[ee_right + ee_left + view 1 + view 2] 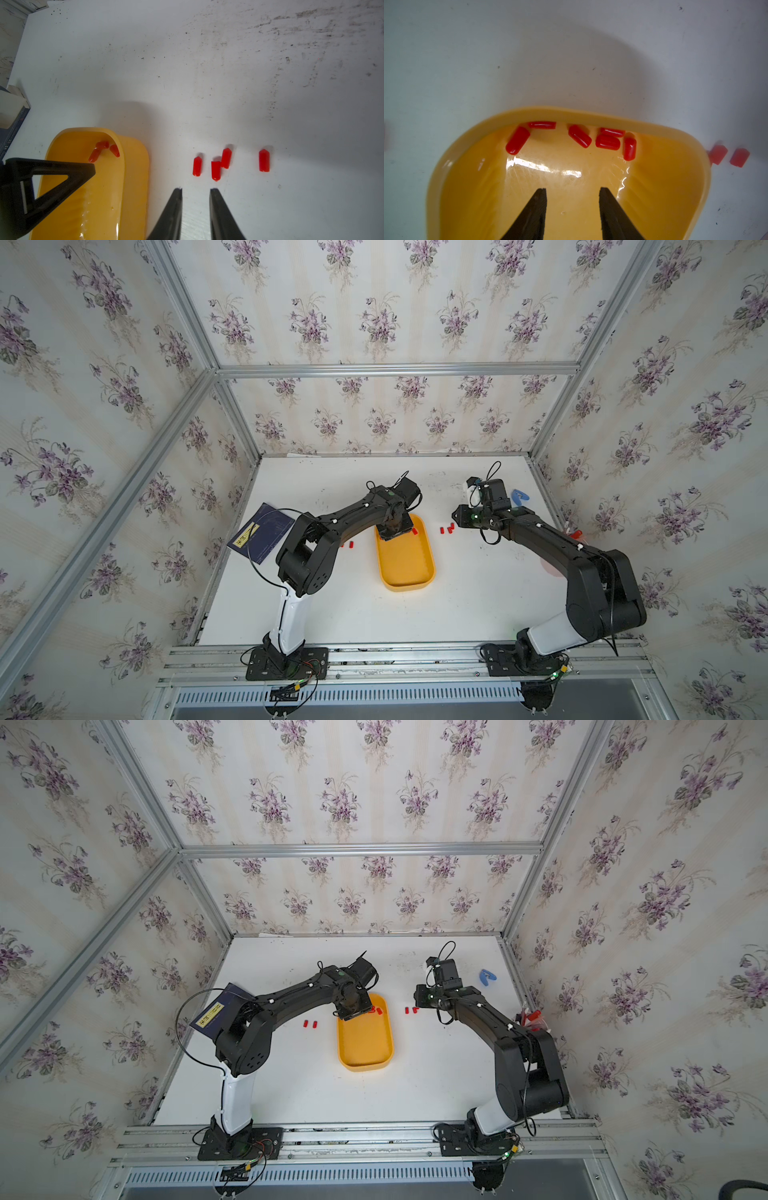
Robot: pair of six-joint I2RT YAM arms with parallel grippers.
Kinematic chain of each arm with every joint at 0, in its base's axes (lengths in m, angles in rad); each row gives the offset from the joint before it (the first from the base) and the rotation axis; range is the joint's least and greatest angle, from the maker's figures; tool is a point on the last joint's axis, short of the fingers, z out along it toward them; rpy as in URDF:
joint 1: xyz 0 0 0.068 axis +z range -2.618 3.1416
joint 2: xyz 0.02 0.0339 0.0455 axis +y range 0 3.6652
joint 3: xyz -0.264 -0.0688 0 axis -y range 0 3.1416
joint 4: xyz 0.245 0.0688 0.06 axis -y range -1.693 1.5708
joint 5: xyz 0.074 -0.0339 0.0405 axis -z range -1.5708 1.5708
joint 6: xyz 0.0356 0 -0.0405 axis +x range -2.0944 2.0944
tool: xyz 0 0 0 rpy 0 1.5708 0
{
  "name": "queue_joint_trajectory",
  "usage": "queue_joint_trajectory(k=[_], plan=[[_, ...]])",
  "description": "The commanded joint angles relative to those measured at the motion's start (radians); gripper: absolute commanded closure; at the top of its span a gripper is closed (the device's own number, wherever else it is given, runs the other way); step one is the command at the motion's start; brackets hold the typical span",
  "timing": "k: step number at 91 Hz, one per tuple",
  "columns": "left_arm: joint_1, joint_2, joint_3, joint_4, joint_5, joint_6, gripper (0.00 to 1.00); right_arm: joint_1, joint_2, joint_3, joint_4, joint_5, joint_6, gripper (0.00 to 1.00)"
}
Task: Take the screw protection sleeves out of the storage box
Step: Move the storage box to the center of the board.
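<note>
While my left gripper [573, 189] hangs spread and empty inside the storage box [571, 113], six screw protection sleeves [580, 136] hug its end wall; I'd single out the slanted middle one, straddle it crosswise, close gently; right gripper [196, 189] hovers narrowly parted, empty.

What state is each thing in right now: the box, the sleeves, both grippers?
storage box: upright on the table, partly emptied.
sleeves in the box: six, lying along its end wall, ungripped.
sleeves right of the box: four, lying on the table.
sleeves left of the box: two, lying on the table.
left gripper: open, empty, above the box floor.
right gripper: open, empty, beside the four sleeves.
</note>
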Motion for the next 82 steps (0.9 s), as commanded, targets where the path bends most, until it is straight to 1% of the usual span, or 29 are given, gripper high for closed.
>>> queue_joint_trajectory(k=[1,9,20,25,33,44,53,62,82], plan=[[0.0,-0.012,-0.022,0.022,-0.03,0.016,0.52,0.011,-0.007,-0.002,0.008,-0.009,-0.016,0.72],[0.0,-0.002,-0.004,0.014,-0.023,0.043,0.5,0.026,-0.007,-0.002,0.012,-0.019,-0.013,0.72],[-0.01,-0.038,-0.008,0.056,0.021,0.088,0.48,0.072,-0.007,0.012,0.003,-0.047,-0.012,0.71],[-0.018,-0.063,0.002,0.057,0.048,0.113,0.46,0.08,-0.008,0.017,0.001,-0.079,0.021,0.71],[-0.028,-0.1,0.018,0.021,0.056,0.136,0.46,0.083,-0.023,-0.001,0.026,-0.152,0.072,0.71],[-0.03,-0.167,-0.02,0.014,0.071,0.15,0.45,0.103,-0.036,-0.008,0.039,-0.219,0.132,0.7],[-0.031,-0.232,-0.061,0.0,0.051,0.175,0.45,0.149,-0.027,0.016,-0.018,-0.184,0.152,0.7],[-0.03,-0.275,-0.08,-0.034,0.035,0.215,0.46,0.193,-0.023,0.014,-0.032,-0.158,0.179,0.69],[-0.03,-0.35,-0.154,-0.063,0.002,0.264,0.46,0.235,0.027,-0.013,-0.01,-0.125,0.221,0.69]])
